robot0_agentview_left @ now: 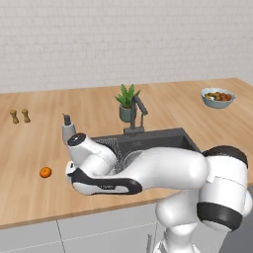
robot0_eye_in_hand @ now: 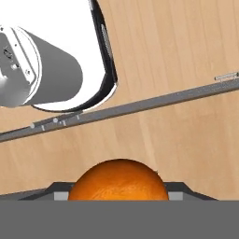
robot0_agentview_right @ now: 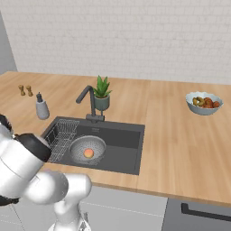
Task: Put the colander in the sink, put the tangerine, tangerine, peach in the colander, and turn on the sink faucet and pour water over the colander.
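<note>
Hand view shows you what the base cameras do not: the gripper (robot0_eye_in_hand: 119,195) is open and the tangerine lies just beyond the two tips, with wooden counter behind it. Left base view gives you the counter tangerine (robot0_agentview_left: 45,172), lying alone on the near left of the counter (robot0_agentview_left: 29,148), well apart from the sink (robot0_agentview_left: 163,141); the arm covers most of the basin there. Right base view opens the basin to you: the colander (robot0_agentview_right: 88,145) stands upright, mouth up, in the left half of the sink, just beside the wire rack (robot0_agentview_right: 61,134), and one small orange-toned fruit (robot0_agentview_right: 89,153) lies in it; you cannot tell from here whether it is the peach. The sink's long axis runs left to right. The sink faucet (robot0_agentview_right: 88,101) stands at the far rim, its spout angled down toward the near side over the basin. A soap dispenser (robot0_agentview_right: 42,108) stands left of it and a potted plant (robot0_agentview_right: 102,94) just behind it.
</note>
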